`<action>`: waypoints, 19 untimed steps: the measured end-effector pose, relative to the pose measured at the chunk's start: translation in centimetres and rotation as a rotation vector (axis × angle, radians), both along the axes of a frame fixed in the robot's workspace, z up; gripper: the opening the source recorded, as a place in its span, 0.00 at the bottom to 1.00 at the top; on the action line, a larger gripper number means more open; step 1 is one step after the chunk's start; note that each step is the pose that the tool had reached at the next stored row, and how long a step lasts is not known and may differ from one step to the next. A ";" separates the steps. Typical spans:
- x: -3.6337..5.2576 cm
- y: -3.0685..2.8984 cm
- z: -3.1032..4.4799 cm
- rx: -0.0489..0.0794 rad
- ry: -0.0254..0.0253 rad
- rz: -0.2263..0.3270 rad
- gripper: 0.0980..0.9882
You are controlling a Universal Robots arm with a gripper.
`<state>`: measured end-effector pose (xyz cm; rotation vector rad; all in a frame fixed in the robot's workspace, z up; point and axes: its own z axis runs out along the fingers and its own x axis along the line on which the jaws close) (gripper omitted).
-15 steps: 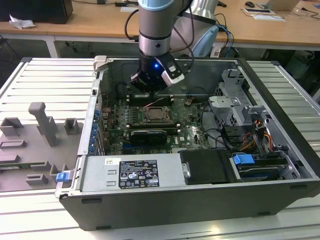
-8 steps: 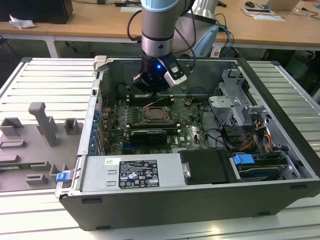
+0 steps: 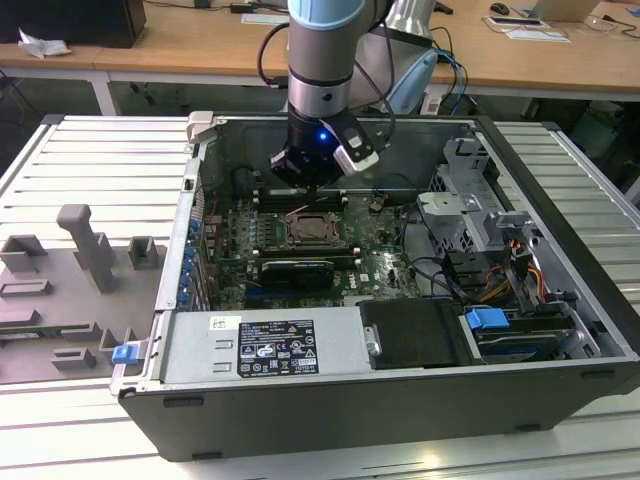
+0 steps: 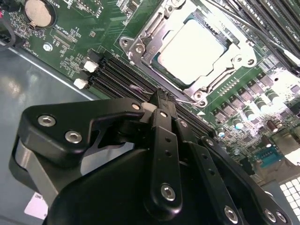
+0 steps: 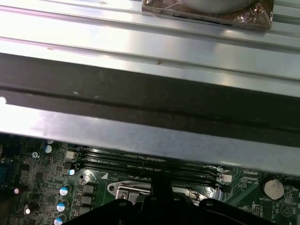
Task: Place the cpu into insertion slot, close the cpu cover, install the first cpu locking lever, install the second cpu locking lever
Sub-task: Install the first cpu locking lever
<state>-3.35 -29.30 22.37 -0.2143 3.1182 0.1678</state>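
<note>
The cpu (image 4: 194, 47) lies flat in the insertion slot (image 3: 310, 228), its pale silver top showing through the cut-out. The cpu cover (image 4: 143, 44) is folded down over it as a silver frame around the chip. My gripper (image 4: 159, 99) hangs just above the slot's edge on the memory-slot side, with its two black fingers pressed together and nothing visibly between them. A thin wire locking lever (image 4: 186, 100) runs along that edge right beside the fingertips. In the exterior view the gripper (image 3: 312, 186) stands inside the open computer case, directly over the slot. In the first wrist view the gripper (image 5: 159, 182) points at the slot's rim (image 5: 129, 190).
Long black memory slots (image 4: 117, 70) run beside the socket, with a coin battery (image 4: 38, 12) further off. A black card (image 3: 297, 270), the power supply (image 3: 270, 345), a drive cage (image 3: 470, 205) and cables crowd the case. Grey fixtures (image 3: 85, 250) stand at the exterior view's left.
</note>
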 end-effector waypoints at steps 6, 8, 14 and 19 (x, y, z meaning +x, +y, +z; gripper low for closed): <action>0.02 0.00 -0.08 0.003 -0.0001 -0.001 0.01; 0.01 0.00 -0.07 0.003 0.0000 -0.001 0.01; 0.00 -0.01 0.02 0.013 -0.0001 -0.001 0.01; 0.08 -0.03 -0.02 0.026 -0.0003 -0.001 0.01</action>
